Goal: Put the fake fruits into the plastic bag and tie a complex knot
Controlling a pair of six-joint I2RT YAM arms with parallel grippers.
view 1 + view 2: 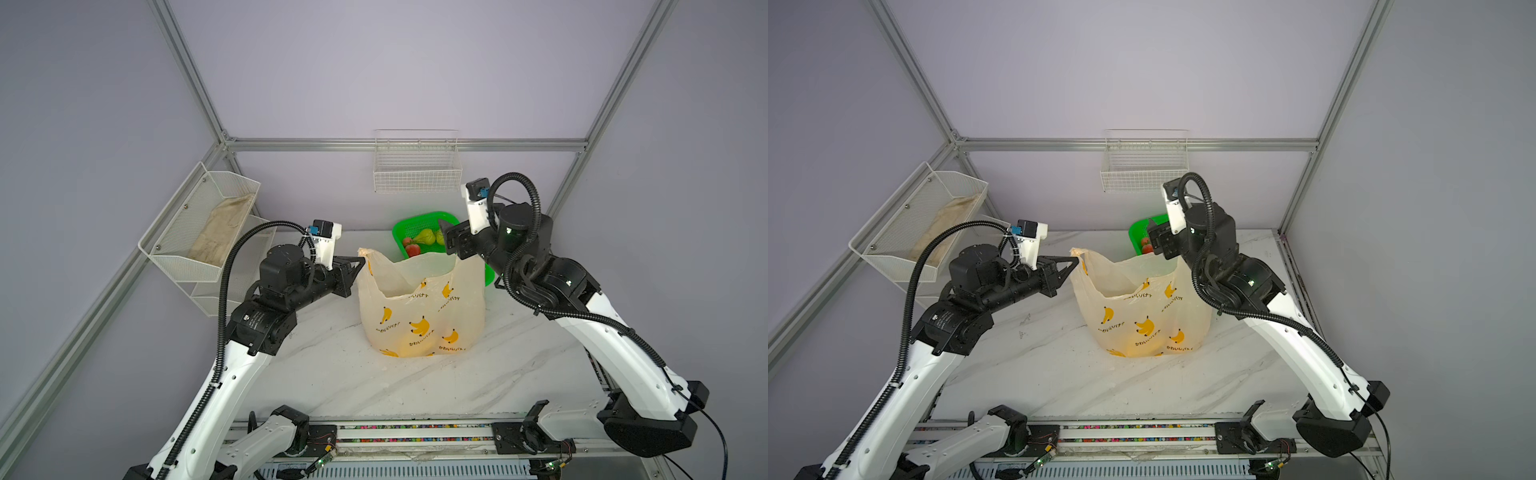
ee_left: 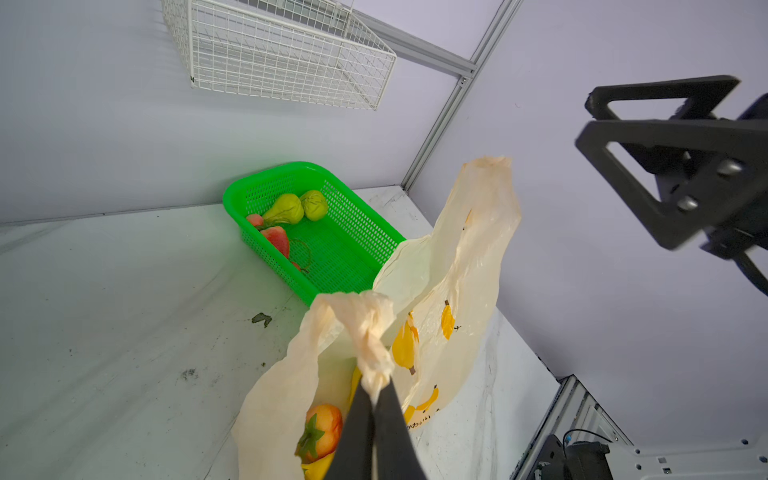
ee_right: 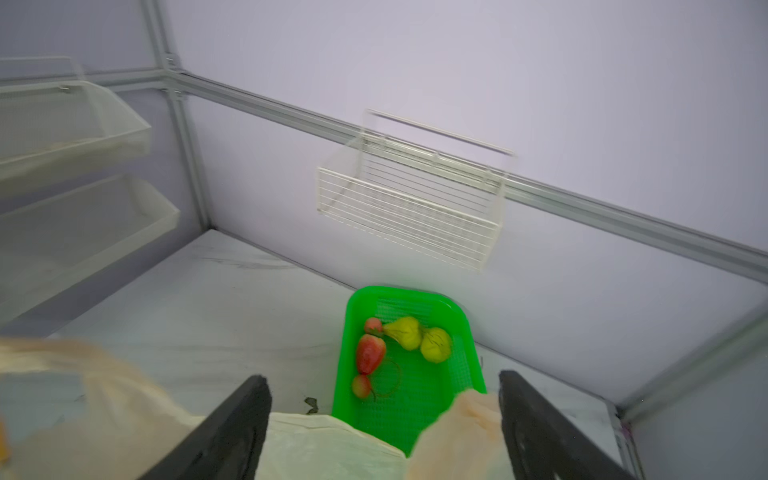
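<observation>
at the centre of both top views the plastic bag (image 1: 419, 307) (image 1: 1142, 316) stands upright on the marble table (image 1: 332, 374). its mouth is open and its side is printed with yellow bananas and dark text. low in the left wrist view, through the mouth, a red-orange fruit (image 2: 322, 430) with a green cap lies inside the bag, on something yellow that i cannot name for sure.

the left gripper (image 2: 376, 390) has its fingers pressed together on the bunched handle (image 2: 370, 332), holding that strip up at the left edge of the bag in the top views. the free handle (image 2: 486, 199) stands up at the right side of the bag's mouth. the right gripper (image 3: 382, 380) is spread wide, its fingers well apart. in the right wrist view the free handle rises between them, close to one finger; whether it touches i cannot tell.

just behind the bag, above and right of it in the top views, the green basket (image 1: 415, 222) sits by the back wall. it holds two green pears (image 3: 405, 332) side by side and red strawberries (image 3: 370, 353) next to them. higher on the back wall hangs a white wire basket (image 1: 417, 166). at the left of the top views a white mesh shelf (image 1: 232, 183) carries a beige cloth (image 1: 224, 232).
</observation>
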